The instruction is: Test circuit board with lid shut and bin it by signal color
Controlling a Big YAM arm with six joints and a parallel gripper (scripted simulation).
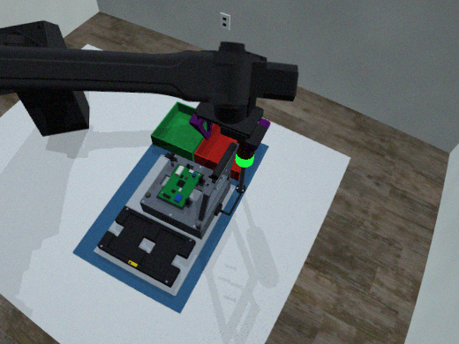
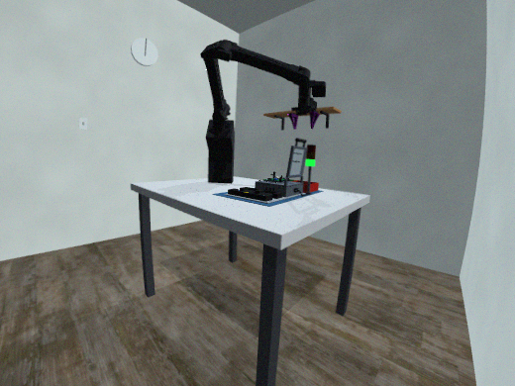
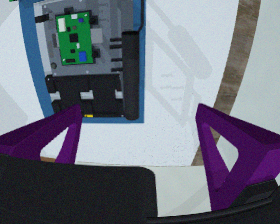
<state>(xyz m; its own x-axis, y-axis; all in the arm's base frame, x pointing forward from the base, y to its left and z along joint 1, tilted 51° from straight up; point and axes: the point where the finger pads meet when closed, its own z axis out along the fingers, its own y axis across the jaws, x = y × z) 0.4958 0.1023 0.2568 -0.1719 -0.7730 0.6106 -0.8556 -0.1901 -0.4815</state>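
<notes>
The green circuit board (image 1: pixel 180 186) lies face up on the grey tester (image 1: pixel 187 199), its white connector end toward the bins. It also shows in the wrist view (image 3: pixel 75 37). The tester's lid (image 1: pixel 219 173) stands open and upright, as the side view (image 2: pixel 297 159) shows. The signal tower (image 1: pixel 244 160) beside the tester glows green. My gripper (image 2: pixel 304 119) hangs high above the tester's lid side, its purple fingers wide open and empty (image 3: pixel 140 141). The green bin (image 1: pixel 176 131) and the red bin (image 1: pixel 216 151) stand side by side behind the tester.
The black tray (image 1: pixel 146 250) with two empty pockets lies in front of the tester on the blue mat (image 1: pixel 106 224). My arm's long link (image 1: pixel 132 71) spans over the table's back left. A wooden wall shelf (image 2: pixel 302 112) is behind the gripper.
</notes>
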